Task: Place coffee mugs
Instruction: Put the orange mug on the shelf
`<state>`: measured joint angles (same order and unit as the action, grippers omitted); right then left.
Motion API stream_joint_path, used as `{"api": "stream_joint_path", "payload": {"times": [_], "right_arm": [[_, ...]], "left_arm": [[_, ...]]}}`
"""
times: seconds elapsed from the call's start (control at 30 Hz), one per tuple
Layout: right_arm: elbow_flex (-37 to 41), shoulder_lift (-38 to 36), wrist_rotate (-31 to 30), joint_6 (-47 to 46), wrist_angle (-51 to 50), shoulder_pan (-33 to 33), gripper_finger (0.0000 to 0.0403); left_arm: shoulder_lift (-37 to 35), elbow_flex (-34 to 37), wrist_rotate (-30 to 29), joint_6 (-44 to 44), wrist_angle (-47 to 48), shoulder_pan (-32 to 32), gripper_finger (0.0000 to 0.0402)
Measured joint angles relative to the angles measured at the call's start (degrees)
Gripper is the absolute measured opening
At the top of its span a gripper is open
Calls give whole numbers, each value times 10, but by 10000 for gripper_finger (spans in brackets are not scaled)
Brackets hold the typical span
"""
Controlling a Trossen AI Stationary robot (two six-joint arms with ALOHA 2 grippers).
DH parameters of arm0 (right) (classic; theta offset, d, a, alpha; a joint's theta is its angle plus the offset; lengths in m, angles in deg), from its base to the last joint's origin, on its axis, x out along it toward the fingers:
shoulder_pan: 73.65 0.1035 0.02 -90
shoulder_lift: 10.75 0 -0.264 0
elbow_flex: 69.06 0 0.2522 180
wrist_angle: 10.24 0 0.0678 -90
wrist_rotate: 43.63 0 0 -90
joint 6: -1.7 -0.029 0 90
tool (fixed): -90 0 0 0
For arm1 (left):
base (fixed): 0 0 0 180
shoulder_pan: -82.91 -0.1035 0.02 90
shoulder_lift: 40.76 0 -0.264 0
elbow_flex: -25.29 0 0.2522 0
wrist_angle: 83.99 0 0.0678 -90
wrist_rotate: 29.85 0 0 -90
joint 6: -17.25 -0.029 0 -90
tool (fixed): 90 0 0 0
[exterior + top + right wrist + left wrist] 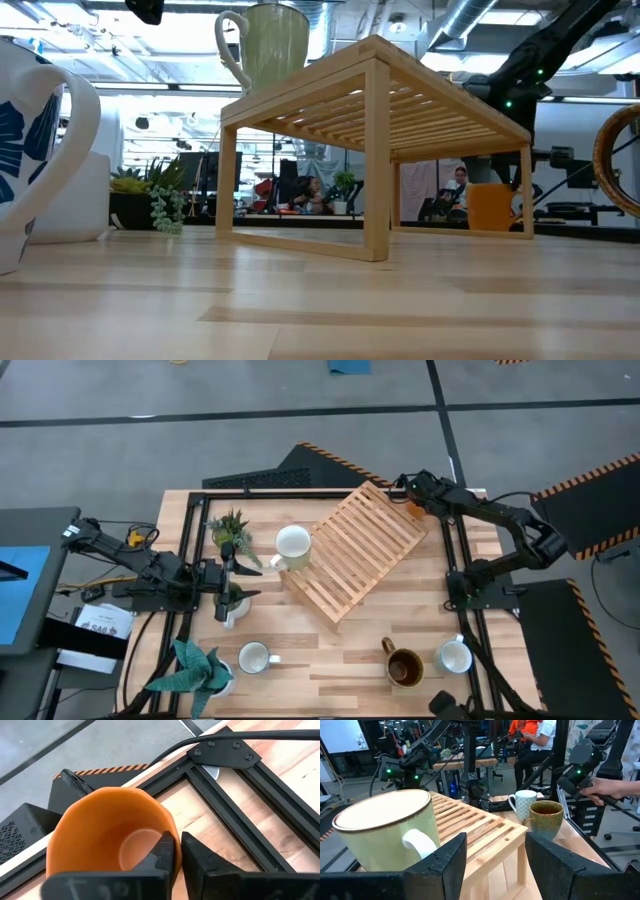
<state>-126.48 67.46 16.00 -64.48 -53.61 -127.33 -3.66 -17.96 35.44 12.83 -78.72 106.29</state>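
Observation:
A pale green mug stands upright on the left end of the slatted rack. My left gripper hovers open, level, just left of that mug, touching nothing. A cream-white mug sits on the table under it. My right gripper is at the rack's far right corner, shut on an orange mug. Along the near edge stand a white mug with blue pattern, a dark brown mug and another white mug. My right gripper holds the orange mug by its rim wall, one finger inside the cup and one outside. The fingers come from above, slanting down. The mug stays upright, mouth up. Its base is close to table height; whether it is lifted clear I cannot tell.
Two potted plants stand on the left side. Black frame rails run along the table's left, right and far sides, right beside the orange mug. A person's hand shows beyond the table's right side. Bare wood lies between rack and near mugs.

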Motion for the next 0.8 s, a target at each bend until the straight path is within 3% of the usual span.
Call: {"api": "stream_joint_path", "payload": {"times": [0.33, 0.8], "right_arm": [[3, -31, 13, 35, -17, 9, 38], [1, -194, -14, 81, -41, 44, 38]], "left_arm": [[0, 0, 0, 0, 0, 0, 187], [0, 0, 0, 4, 0, 0, 187]]}}
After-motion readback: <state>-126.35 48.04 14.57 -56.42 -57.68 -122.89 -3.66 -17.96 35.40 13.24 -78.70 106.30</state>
